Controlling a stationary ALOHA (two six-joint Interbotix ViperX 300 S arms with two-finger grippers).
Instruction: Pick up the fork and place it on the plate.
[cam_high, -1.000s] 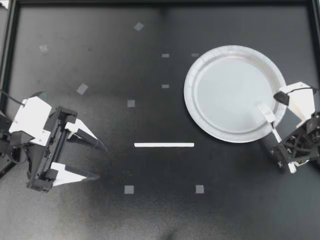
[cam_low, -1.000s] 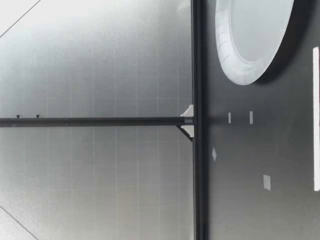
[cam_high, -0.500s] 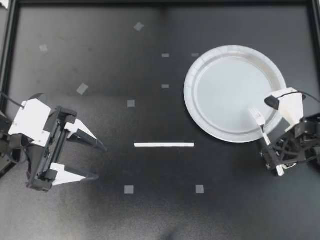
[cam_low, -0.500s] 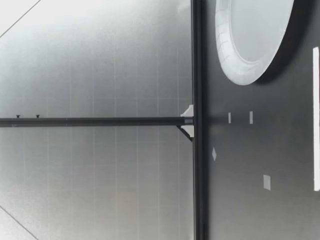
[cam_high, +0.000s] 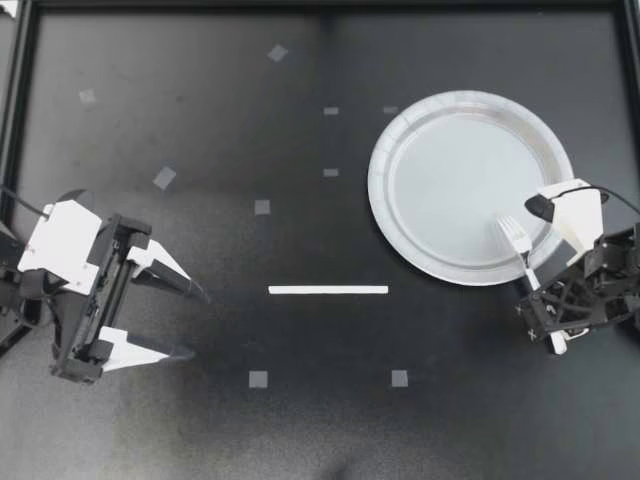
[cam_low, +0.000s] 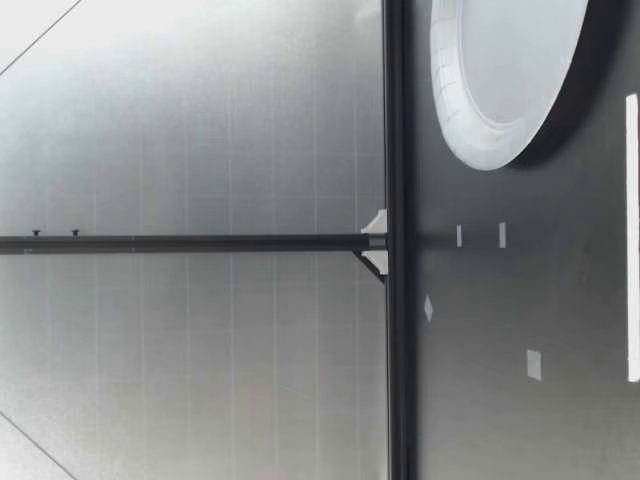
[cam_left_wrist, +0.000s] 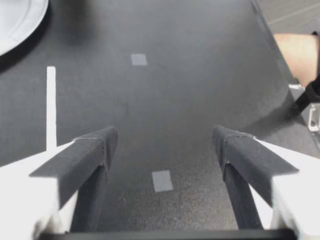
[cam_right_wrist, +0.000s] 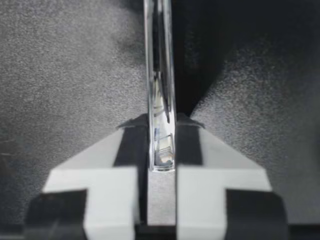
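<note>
A grey paper plate (cam_high: 450, 170) lies at the table's back right; the low view shows its rim (cam_low: 470, 140), and a bit of the plate (cam_left_wrist: 15, 20) shows far ahead in the left wrist view. My right gripper (cam_high: 541, 303) is shut on the handle of a silver fork (cam_high: 516, 240), whose tines hang over the plate's near right rim. In the right wrist view the fork handle (cam_right_wrist: 159, 75) runs straight ahead, pinched at my right gripper (cam_right_wrist: 161, 130). My left gripper (cam_high: 196, 325) stands open and empty over the table's left side, and its wrist view shows only bare table under my left gripper (cam_left_wrist: 164, 140).
A white tape strip (cam_high: 328, 290) lies mid-table, with small grey tape squares (cam_high: 258, 379) scattered around. A black frame rail (cam_low: 395, 300) borders the table's far edge. Neither arm shows in the low view.
My right gripper has carried the fork a little leftward, so the tines now reach farther in over the plate's rim. The left arm has barely shifted.
</note>
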